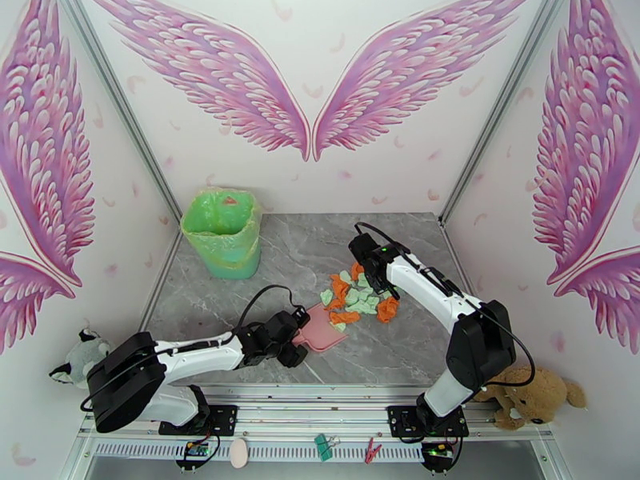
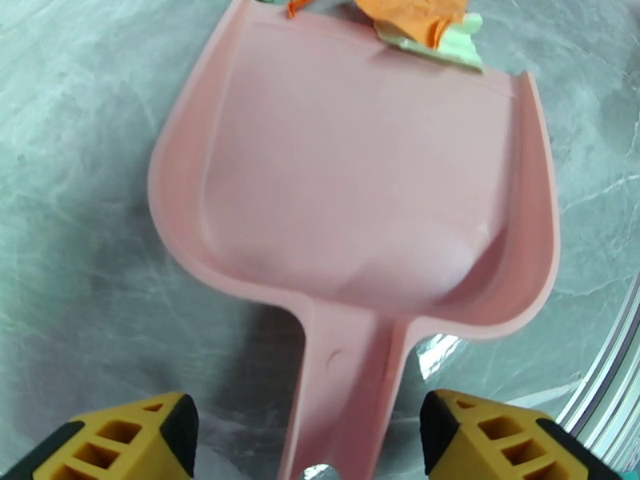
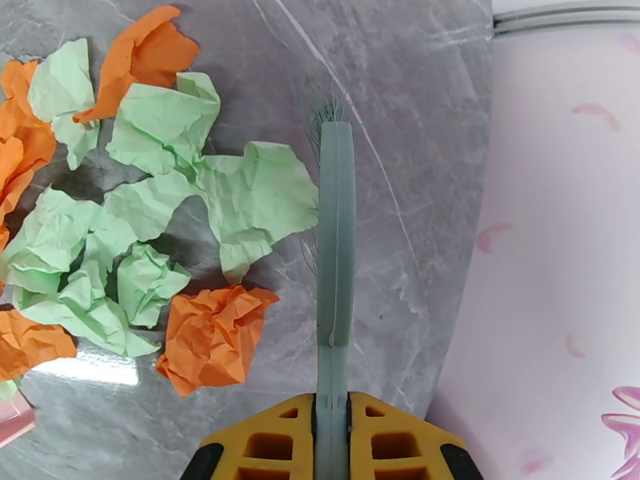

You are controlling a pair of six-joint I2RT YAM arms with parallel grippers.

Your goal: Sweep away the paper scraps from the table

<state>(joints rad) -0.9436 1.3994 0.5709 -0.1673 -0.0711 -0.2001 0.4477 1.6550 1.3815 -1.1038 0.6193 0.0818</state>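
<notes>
We see the left tool [image 2: 308, 434] spread wide. Its yellow fingers [image 2: 128, 438] stand on either side of the handle of the pink dustpan [image 2: 360, 178], with a gap on each side, so nothing is pinched. The dustpan lies flat on the table [image 2: 72, 194], its open lip pointing away from the tool. A few paper scraps [image 2: 424, 22], orange and mint green, rest right at that lip, and the pan's floor is bare.

From above, the left tool [image 1: 294, 336] sits low at the near-left of the dustpan [image 1: 324, 330]. The paper scraps [image 1: 360, 296] lie in a loose heap near the middle of the table [image 1: 304, 250], just beyond the pan's far-right edge.

The right tool [image 1: 364, 254] hangs over the far side of that heap. In the wrist view the right tool [image 3: 330, 414] is pressed together on the handle of the teal brush [image 3: 336, 234], which runs straight away from the fingers. The paper scraps [image 3: 160, 234] spread out to the brush's left. The nearest mint piece seems to touch the brush's side, though we cannot be sure of contact.

A bin with a green liner [image 1: 222, 234] stands upright at the table's far-left corner, well apart from the heap.
</notes>
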